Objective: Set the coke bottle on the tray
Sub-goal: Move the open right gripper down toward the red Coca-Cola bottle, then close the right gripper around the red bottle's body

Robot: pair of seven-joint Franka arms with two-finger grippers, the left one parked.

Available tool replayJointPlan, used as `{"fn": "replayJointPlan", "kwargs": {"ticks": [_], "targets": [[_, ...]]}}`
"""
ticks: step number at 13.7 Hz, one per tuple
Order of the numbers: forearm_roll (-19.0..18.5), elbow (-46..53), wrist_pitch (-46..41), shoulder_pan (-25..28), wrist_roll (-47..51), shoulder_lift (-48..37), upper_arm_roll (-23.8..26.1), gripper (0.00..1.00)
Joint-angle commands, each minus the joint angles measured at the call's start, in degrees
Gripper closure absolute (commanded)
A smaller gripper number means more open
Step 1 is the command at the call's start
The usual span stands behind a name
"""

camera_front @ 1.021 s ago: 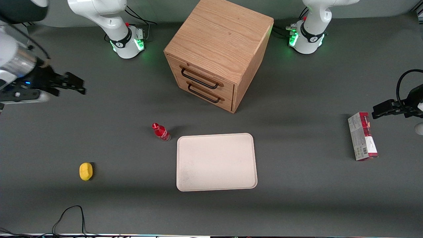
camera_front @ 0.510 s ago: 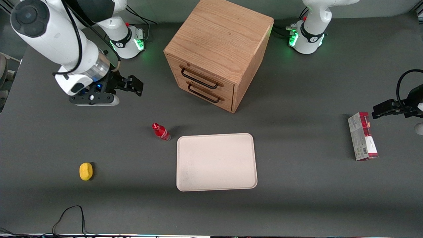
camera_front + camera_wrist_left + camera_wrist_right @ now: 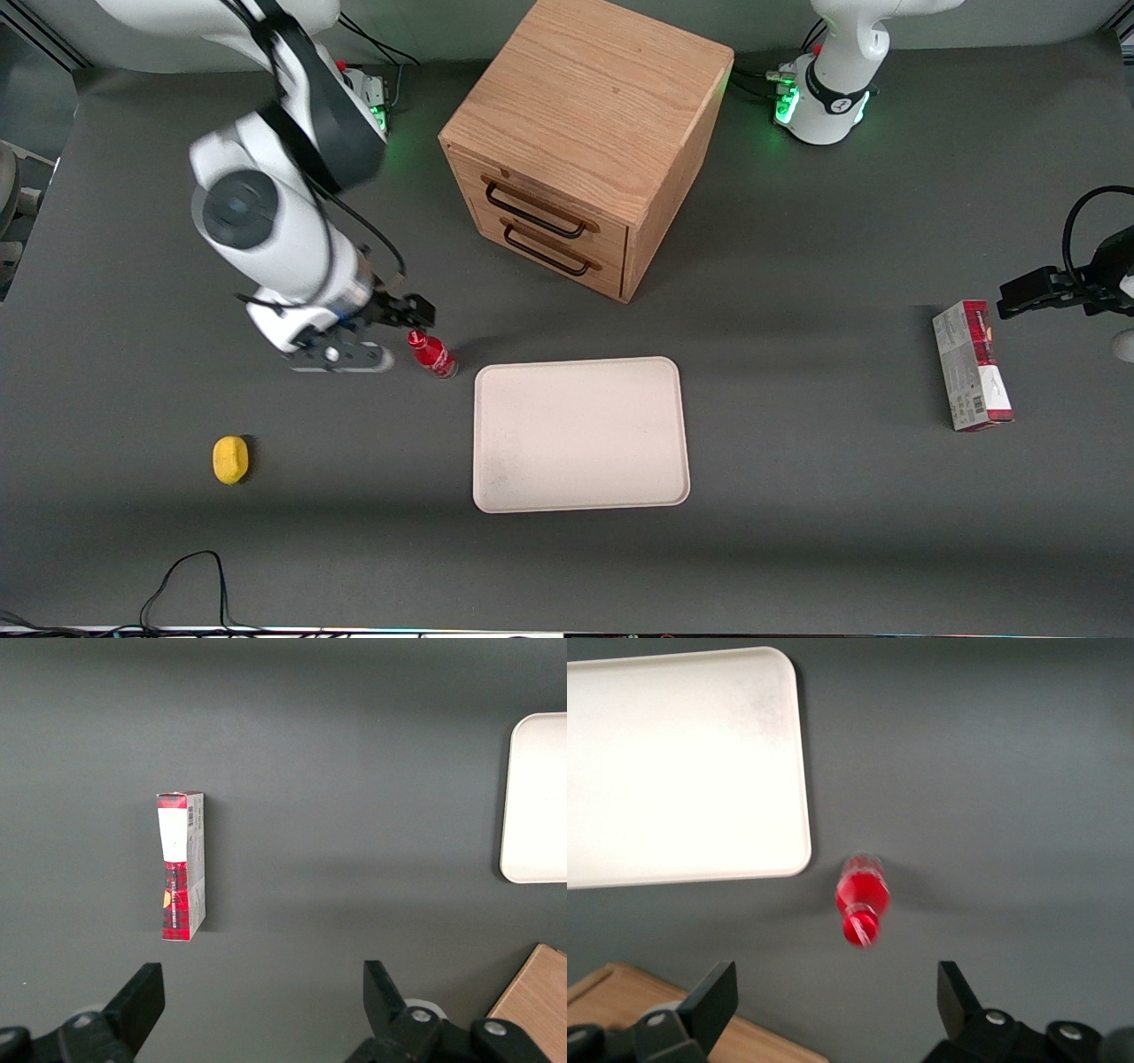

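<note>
Hovering above the coke bottle [image 3: 432, 354], my gripper [image 3: 409, 321] has its fingers spread wide and nothing between them; in the front view it sits at centre-left of the frame. The bottle stands upright on the table, just beside the tray [image 3: 580, 434], near its corner. Being small and light, it could tip or skid if one finger clips the cap on descent. The cabinet [image 3: 585, 142] stands near; the yellow lump [image 3: 230, 460] and the carton [image 3: 972, 365] lie well apart, blocking nothing.
</note>
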Motion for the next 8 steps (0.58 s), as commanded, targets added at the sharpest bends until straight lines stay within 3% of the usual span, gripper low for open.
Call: {"fn": "replayJointPlan", "kwargs": {"ticks": [1,8], "targets": [[-2.1,-3.97,7.1,-0.09,3.03,1.39,0.82,0.0],[-4.21,-13.3,10.73,-0.44,2.51,-0.45,0.47,0.03]]}}
